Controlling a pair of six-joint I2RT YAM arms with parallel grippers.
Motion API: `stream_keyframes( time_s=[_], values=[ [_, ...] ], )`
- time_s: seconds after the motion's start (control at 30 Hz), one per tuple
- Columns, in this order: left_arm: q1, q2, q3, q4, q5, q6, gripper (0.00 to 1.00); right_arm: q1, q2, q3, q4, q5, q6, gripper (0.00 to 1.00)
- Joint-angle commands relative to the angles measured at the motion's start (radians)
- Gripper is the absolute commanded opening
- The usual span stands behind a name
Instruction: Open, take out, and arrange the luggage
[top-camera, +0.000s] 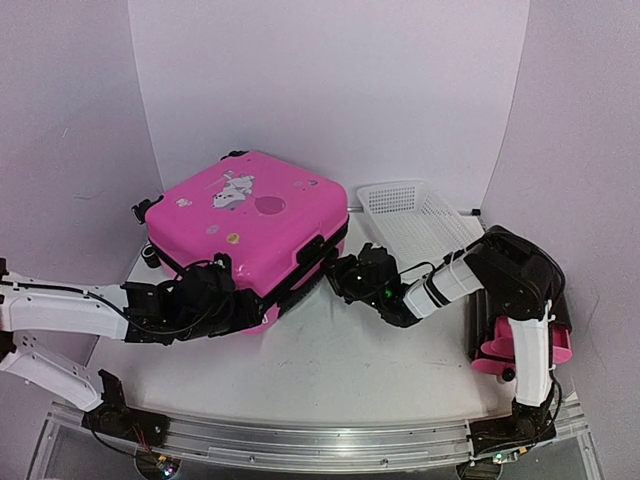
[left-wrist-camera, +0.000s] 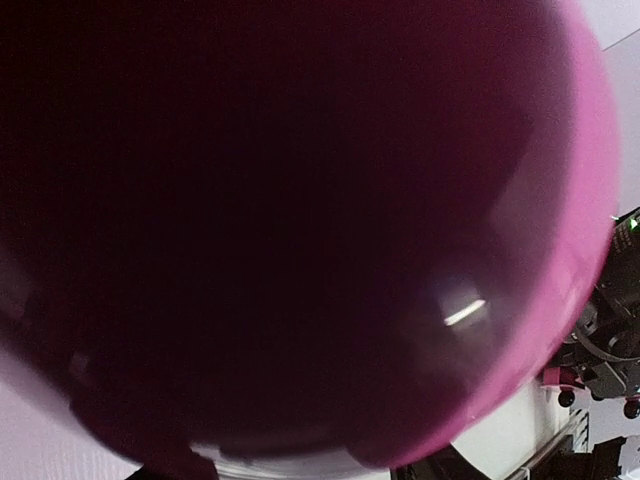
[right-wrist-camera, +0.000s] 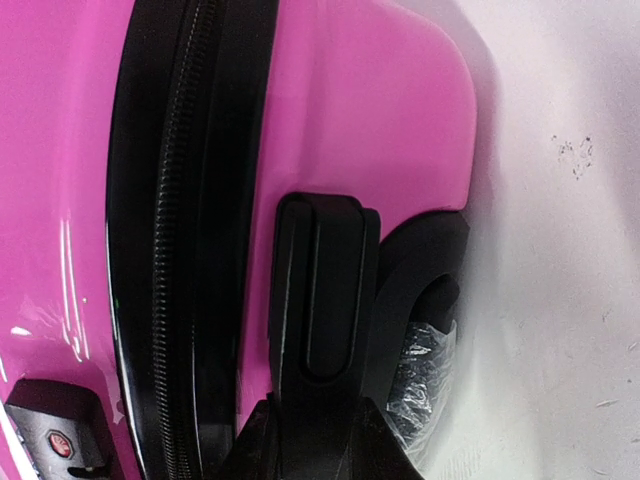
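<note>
The hot-pink luggage (top-camera: 250, 215) lies flat and shut on the table, sticker side up, with its black zipper band (right-wrist-camera: 180, 200) closed. My left gripper (top-camera: 215, 295) is pressed against the near left corner. The left wrist view is filled by the dark pink shell (left-wrist-camera: 300, 200), and its fingers are hidden. My right gripper (top-camera: 345, 272) is at the near right corner. In the right wrist view the right gripper (right-wrist-camera: 312, 430) has its jaws on either side of the black carry handle (right-wrist-camera: 320, 300), beside a plastic-wrapped part (right-wrist-camera: 425, 380).
A white mesh basket (top-camera: 415, 215) lies behind the right arm at the back right. A small black cabinet with pink drawers (top-camera: 520, 345) stands at the right edge by the right arm's base. White walls close in the back and sides.
</note>
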Motion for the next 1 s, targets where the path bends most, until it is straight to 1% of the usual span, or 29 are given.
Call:
stream_keyframes(
  time_s=[0.0, 0.07, 0.17, 0.23, 0.37, 0.43, 0.57, 0.63, 0.77, 0.87, 0.97],
  values=[
    [0.011, 0.065, 0.014, 0.014, 0.043, -0.046, 0.56, -0.006, -0.062, 0.014, -0.022, 0.065, -0.058, 0.00],
    [0.011, 0.069, 0.018, 0.002, 0.044, -0.039, 0.57, -0.006, -0.062, 0.016, -0.021, 0.065, -0.060, 0.00],
    [0.011, 0.060, 0.035, -0.091, 0.054, -0.052, 0.61, -0.006, -0.059, 0.017, -0.022, 0.069, -0.060, 0.00],
    [0.007, 0.040, 0.021, -0.109, 0.079, -0.053, 0.62, -0.006, -0.057, 0.018, -0.022, 0.071, -0.058, 0.00],
    [-0.015, -0.015, -0.007, -0.142, 0.090, -0.057, 0.67, -0.006, -0.049, 0.024, -0.021, 0.070, -0.054, 0.00],
    [-0.032, -0.023, -0.011, -0.141, 0.087, -0.067, 0.67, -0.006, -0.045, 0.026, -0.020, 0.068, -0.053, 0.00],
    [-0.085, 0.019, 0.010, -0.129, 0.015, -0.089, 0.65, -0.006, -0.042, 0.028, -0.020, 0.069, -0.047, 0.00],
    [-0.105, 0.044, 0.006, -0.073, -0.027, -0.095, 0.65, -0.006, -0.044, 0.027, -0.021, 0.067, -0.046, 0.00],
    [-0.108, 0.104, 0.039, -0.037, -0.122, -0.056, 0.65, -0.007, -0.053, 0.018, -0.019, 0.071, -0.047, 0.00],
    [-0.109, 0.158, 0.075, -0.029, -0.133, -0.061, 0.64, -0.006, -0.054, 0.016, -0.019, 0.067, -0.042, 0.00],
    [-0.108, 0.190, 0.092, -0.020, -0.143, -0.081, 0.60, -0.006, -0.057, 0.016, -0.016, 0.067, -0.040, 0.00]
  ],
)
